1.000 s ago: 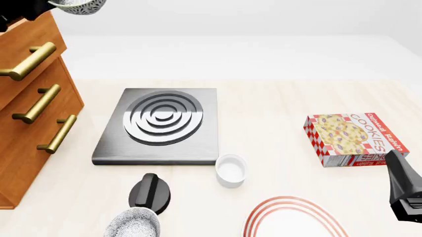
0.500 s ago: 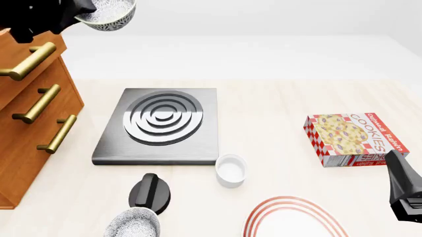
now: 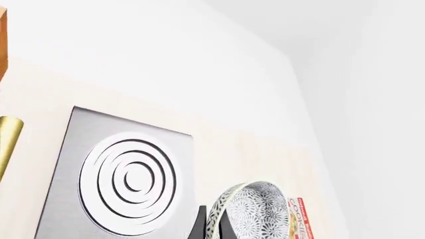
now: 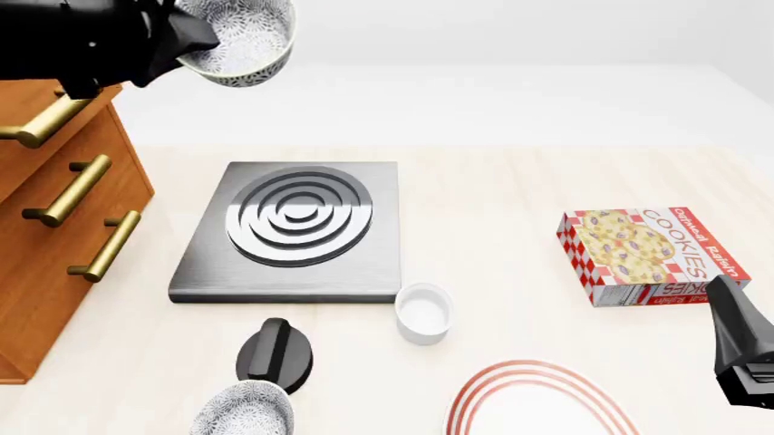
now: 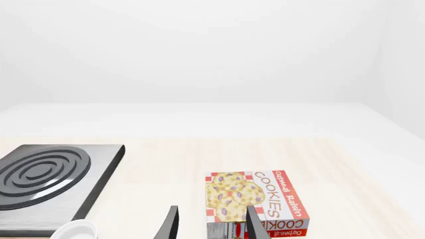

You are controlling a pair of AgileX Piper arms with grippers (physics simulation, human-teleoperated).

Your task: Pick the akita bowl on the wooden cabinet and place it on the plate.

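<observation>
— While the akita bowl hangs in the air, which step is entered?

— Step: carry. The left gripper is clamped on the bowl's rim, high over the table, just beside the top of the wooden cabinet and clear of it.

— Next move?

— Judged: a long traverse across the stove plate to the plate at the near edge, then descent. Keep clear of the white ramekin.

— Arm poses?

— Left arm: raised, reaching in from the cabinet side; bowl tilted. Right gripper: low near the cookie box, fingers apart, holding nothing. Twin bowl: on the table, not involved.
</observation>
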